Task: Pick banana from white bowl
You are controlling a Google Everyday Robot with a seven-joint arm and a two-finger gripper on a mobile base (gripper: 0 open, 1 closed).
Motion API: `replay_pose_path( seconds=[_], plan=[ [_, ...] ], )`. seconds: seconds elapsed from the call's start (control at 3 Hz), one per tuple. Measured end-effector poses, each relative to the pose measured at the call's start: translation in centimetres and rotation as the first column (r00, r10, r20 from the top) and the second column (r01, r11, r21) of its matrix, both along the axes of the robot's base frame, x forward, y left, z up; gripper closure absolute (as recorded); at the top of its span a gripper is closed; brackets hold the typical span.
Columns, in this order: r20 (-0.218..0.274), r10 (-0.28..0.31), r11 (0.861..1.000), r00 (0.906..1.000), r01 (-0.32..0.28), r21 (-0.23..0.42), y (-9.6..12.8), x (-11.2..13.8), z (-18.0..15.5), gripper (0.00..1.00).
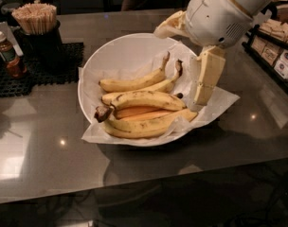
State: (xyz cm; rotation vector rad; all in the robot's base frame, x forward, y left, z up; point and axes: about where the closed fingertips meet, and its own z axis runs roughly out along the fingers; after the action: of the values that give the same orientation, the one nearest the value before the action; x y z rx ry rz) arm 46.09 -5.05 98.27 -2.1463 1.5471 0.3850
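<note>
The white bowl (111, 56) is wide, lined with crumpled white paper, and stands mid-table holding several bananas. The banana (159, 86) lies second from the back, curved and yellow, with its long dark-tipped stem pointing up to the right. Another yellow banana (130, 84) lies behind it. A blotched one (148, 100), orange-tinted ones and a further yellow one (144, 124) lie in front. My gripper (182, 65) hangs over the bowl's right rim, just right of the dark stem. It is open and empty; one finger (205, 82) points down beside the bananas.
A black holder of wooden sticks (36, 32) and a sauce bottle (6, 53) stand on a black mat (63, 65) at the back left. Shelves with packets (276, 51) stand at the right edge. The dark table's front edge (144, 183) runs below the bowl.
</note>
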Motion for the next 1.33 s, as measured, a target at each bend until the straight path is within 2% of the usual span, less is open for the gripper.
replay_pose_path(
  seconds=[0.33,0.67,1.0,1.33],
  plan=[
    [0.005,-0.001,1.0,1.0,0.001,0.003,0.2,0.1,0.0,0.0],
    [-0.037,0.034,0.999,0.9987,-0.033,0.035,1.9,0.4,-1.7,0.0],
    [-0.108,0.091,0.995,0.9899,-0.086,0.056,4.4,0.6,-3.9,0.0],
    [-0.176,0.116,0.993,0.9775,-0.11,0.044,5.8,0.4,-6.0,0.14]
  ],
)
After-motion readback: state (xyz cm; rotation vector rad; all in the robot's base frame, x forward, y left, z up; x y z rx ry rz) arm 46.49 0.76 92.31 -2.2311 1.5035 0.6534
